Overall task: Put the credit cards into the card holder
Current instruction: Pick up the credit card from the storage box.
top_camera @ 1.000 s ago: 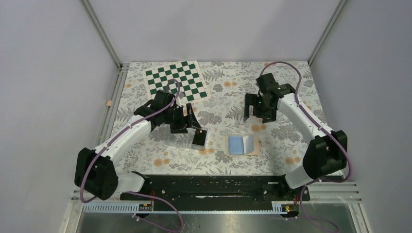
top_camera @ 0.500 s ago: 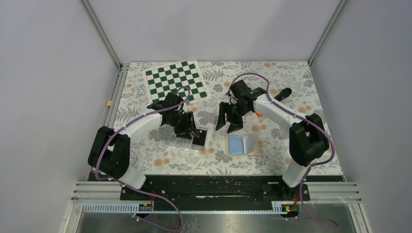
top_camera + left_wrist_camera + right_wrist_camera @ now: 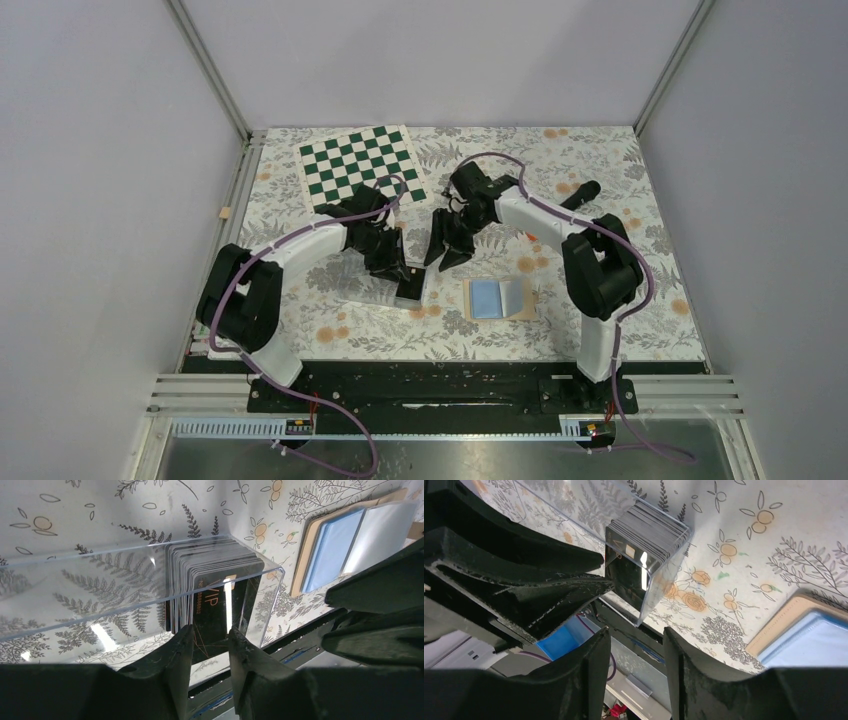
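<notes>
Tight here: left claw (image 3: pixel 210 632) barely apart, right claw (image 3: pixel 636 632) half-open, both empty, crowding the thin black credit cards (image 3: pixel 215 575) in the clear plastic tray (image 3: pixel 100 570). They may collide or pinch several.

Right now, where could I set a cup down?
Free: the cloth right of the card holder, and the far edge between chessboard and marker. Crowded: the clear tray of credit cards, with left gripper and right gripper at its end.

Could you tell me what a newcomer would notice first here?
A stack of black credit cards stands on edge in a clear plastic tray mid-table, the left gripper and right gripper poised close by. To its right lies the open tan card holder, light blue lining up.
</notes>
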{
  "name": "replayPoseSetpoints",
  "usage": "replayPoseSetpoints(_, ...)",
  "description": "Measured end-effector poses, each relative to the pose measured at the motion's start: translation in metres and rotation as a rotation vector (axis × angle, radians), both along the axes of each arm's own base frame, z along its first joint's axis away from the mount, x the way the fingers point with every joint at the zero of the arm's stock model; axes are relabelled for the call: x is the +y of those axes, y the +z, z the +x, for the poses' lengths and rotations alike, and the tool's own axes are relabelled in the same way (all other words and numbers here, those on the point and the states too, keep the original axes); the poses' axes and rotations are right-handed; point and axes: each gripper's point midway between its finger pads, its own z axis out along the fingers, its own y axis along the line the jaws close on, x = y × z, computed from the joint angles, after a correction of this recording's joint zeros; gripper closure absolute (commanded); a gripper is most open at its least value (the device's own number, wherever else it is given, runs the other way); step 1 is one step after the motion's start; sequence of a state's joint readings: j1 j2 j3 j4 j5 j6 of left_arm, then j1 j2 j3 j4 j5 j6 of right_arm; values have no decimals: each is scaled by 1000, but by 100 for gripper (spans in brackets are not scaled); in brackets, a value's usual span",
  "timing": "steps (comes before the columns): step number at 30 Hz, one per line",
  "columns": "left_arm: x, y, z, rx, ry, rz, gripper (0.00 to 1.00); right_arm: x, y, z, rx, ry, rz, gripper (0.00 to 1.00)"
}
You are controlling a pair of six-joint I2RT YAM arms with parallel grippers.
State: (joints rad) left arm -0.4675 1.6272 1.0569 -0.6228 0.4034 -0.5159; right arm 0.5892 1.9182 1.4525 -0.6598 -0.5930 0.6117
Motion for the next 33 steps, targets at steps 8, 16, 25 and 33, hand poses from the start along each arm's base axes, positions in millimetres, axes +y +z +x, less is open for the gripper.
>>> replayPoseSetpoints(8,-3,-3,1,3,-19,21,85,9,-20,-8,52,34,-33,68)
replayPoseSetpoints(16,-7,-4,-3,0,-34,24,100,6,-27,-14,79,45,-55,81)
replayPoseSetpoints(25,-4,-3,0,-19,-21,43,67,9,-33,-20,107,62,-54,82)
replayPoseSetpoints(33,2,-1,5,-51,2,77,81,13,-30,-23,118,71,-28,78)
